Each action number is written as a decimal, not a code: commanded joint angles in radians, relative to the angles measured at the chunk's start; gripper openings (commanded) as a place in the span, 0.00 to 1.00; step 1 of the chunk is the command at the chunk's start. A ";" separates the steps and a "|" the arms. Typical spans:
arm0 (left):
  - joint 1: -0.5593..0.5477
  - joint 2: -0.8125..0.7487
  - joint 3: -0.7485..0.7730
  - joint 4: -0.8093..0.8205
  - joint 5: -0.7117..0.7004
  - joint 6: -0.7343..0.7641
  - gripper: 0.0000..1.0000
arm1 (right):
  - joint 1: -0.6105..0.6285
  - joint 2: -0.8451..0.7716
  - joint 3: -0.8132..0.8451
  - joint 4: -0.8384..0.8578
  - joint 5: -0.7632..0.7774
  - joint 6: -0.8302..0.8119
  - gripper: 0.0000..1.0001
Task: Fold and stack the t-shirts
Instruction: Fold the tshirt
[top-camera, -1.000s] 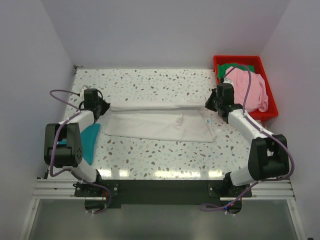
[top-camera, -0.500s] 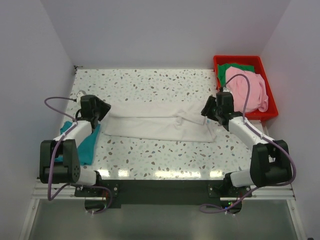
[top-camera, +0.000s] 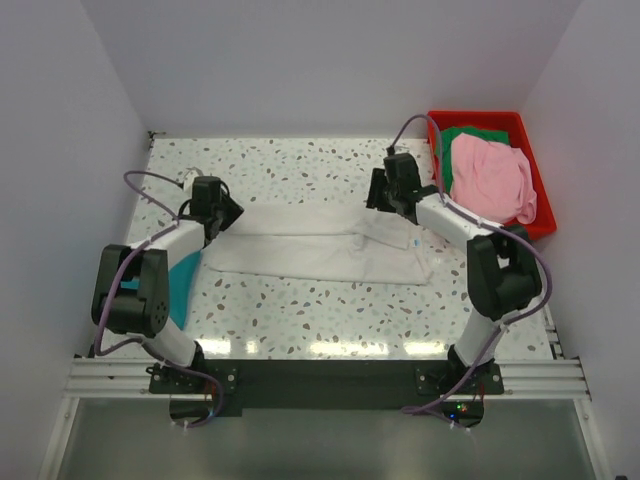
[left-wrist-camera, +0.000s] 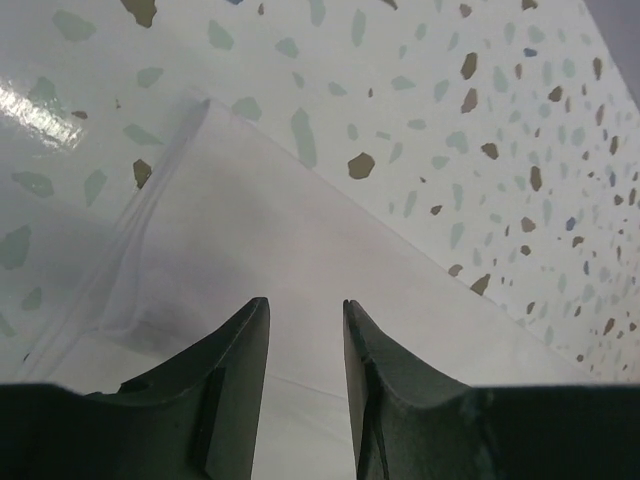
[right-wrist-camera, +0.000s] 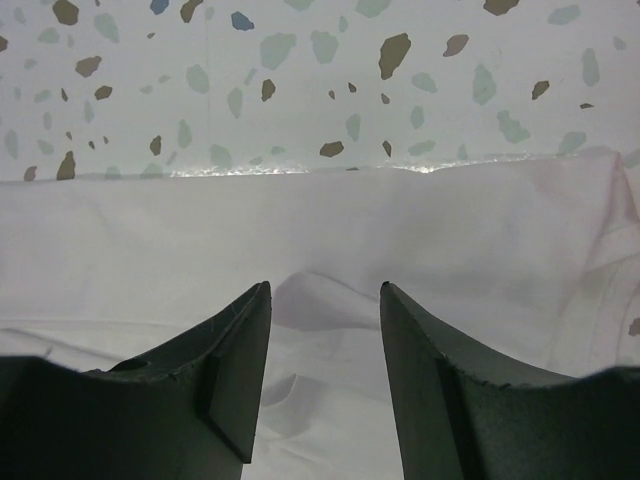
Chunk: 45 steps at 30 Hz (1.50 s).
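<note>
Over the speckled bench (top-camera: 300, 165), my left claw (left-wrist-camera: 305, 305) and right claw (right-wrist-camera: 325, 290) hang parted and empty above the far edge of the off-white shirt (top-camera: 320, 250), which lies mid-bench, folded lengthwise. Next, I judge, I pinch that edge and fold again. The teal shirt (top-camera: 183, 285) lies to my left and the pink shirt (top-camera: 490, 178) sits in the red bin (top-camera: 478, 115), both clear of my path.

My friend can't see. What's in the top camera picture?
An off-white t-shirt lies folded in a long strip on a speckled table, the left fingers and right fingers over its far edge, one toward each end. A teal t-shirt lies by the left arm; a red bin at far right holds a pink t-shirt and a green t-shirt.
</note>
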 joint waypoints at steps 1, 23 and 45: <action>-0.006 0.055 0.021 -0.016 -0.036 0.009 0.40 | 0.009 0.083 0.081 -0.002 0.025 -0.041 0.51; -0.449 0.110 0.020 0.425 0.330 0.188 0.37 | 0.035 0.121 0.051 0.009 0.033 -0.016 0.51; -0.632 0.374 0.179 0.532 0.370 0.181 0.29 | -0.074 -0.001 -0.086 0.052 -0.087 0.079 0.45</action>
